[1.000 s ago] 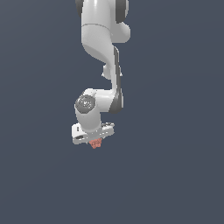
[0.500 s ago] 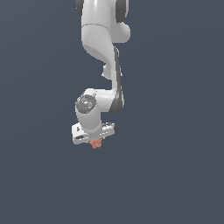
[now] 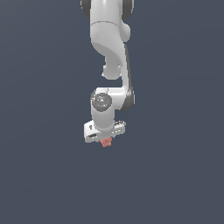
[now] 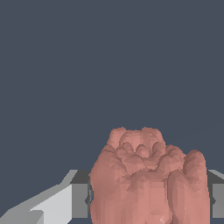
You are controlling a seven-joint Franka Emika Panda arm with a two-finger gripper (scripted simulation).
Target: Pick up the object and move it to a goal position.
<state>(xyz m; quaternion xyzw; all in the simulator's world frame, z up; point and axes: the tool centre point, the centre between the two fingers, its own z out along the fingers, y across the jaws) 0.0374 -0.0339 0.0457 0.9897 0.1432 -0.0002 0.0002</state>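
Observation:
The object [image 3: 106,141] is a small lumpy salmon-pink blob. In the exterior view it pokes out just under the white gripper [image 3: 105,139] at the end of the arm. In the wrist view the object [image 4: 146,179] fills the space between the two fingers [image 4: 78,199], which press on it from both sides. The gripper is shut on the object. The fingertips are mostly hidden by the hand in the exterior view.
The white arm [image 3: 109,48] comes down from the top of the exterior view. Around it there is only a plain dark grey-blue background [image 3: 43,175]. No goal marker shows.

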